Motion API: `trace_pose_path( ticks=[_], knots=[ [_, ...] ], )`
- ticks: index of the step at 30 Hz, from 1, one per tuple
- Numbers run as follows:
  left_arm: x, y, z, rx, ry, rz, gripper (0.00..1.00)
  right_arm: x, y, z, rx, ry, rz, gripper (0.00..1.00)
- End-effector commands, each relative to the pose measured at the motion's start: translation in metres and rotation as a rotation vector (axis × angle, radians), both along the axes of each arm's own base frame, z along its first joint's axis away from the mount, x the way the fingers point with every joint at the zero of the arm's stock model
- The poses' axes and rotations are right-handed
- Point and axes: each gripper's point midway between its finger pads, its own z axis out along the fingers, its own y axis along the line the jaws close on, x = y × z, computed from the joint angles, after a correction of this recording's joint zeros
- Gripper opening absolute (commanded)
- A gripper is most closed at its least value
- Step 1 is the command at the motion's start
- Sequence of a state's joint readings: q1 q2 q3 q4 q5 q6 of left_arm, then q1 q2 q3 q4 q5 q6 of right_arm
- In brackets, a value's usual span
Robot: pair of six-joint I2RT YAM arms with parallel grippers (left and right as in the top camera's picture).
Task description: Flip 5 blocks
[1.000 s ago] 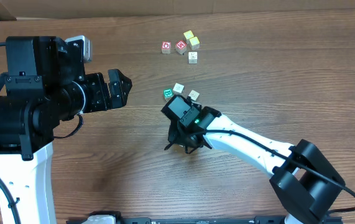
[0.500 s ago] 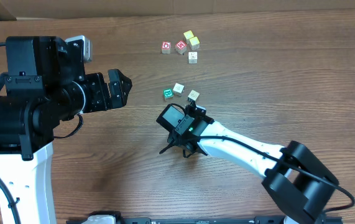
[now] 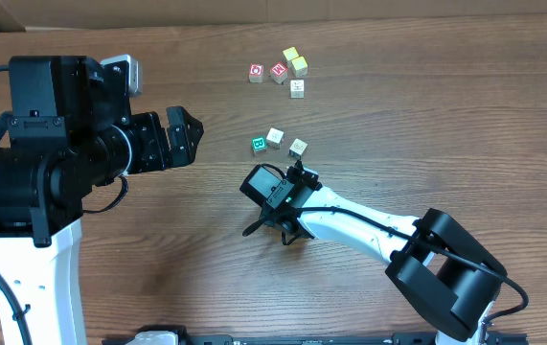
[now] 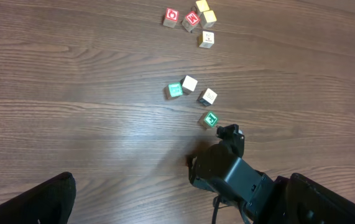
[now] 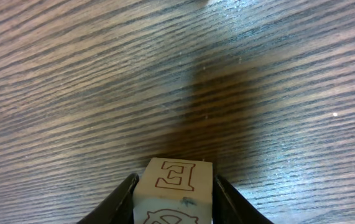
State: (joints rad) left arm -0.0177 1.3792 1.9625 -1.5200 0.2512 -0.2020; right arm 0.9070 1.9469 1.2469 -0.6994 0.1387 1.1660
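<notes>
My right hand (image 5: 175, 208) pinching lettered block (image 5: 177, 177), bottom centre of wrist view; side grip likely for turning it over. Overhead: other blocks (image 3: 274, 137) lie mid-frame. Left hand (image 3: 189, 136) spread, parked aside.

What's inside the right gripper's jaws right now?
A pale block with a printed E sits between the jaws of the right gripper. Its lower part is cut off, and from overhead the gripper covers it.

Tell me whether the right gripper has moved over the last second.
Yes: the right gripper slid down-frame and slightly left in the overhead view, away from the green block.
</notes>
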Motion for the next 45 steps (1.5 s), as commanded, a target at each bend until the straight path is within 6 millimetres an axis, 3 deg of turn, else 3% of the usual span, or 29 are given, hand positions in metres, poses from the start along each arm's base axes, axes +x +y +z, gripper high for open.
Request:
trace_pose_path(
  ticks=[1, 8, 20, 25, 40, 42, 45],
  knots=[
    [-0.001, 0.001, 0.008, 0.003, -0.028, -0.006, 1.00, 0.003, 0.001, 0.006, -0.026, -0.020, 0.075, 0.36],
    [-0.001, 0.001, 0.008, 0.003, -0.029, -0.006, 1.00, 0.008, 0.007, 0.018, -0.065, -0.051, 0.273, 0.40],
    [-0.001, 0.001, 0.008, 0.003, -0.029, -0.006, 1.00, 0.009, 0.007, 0.018, -0.066, -0.055, 0.271, 0.46],
    [-0.001, 0.001, 0.008, 0.003, -0.029, -0.006, 1.00, 0.009, 0.007, 0.018, -0.068, -0.052, 0.272, 0.39],
    [-0.001, 0.001, 0.008, 0.003, -0.028, -0.006, 1.00, 0.015, 0.007, 0.020, -0.076, -0.087, 0.263, 0.35],
    [-0.001, 0.001, 0.008, 0.003, -0.028, -0.006, 1.00, 0.016, 0.008, 0.020, -0.073, -0.089, 0.263, 0.41],
    [-0.001, 0.001, 0.008, 0.003, -0.029, -0.006, 1.00, 0.016, 0.008, 0.020, -0.073, -0.089, 0.263, 0.58]
  ],
)
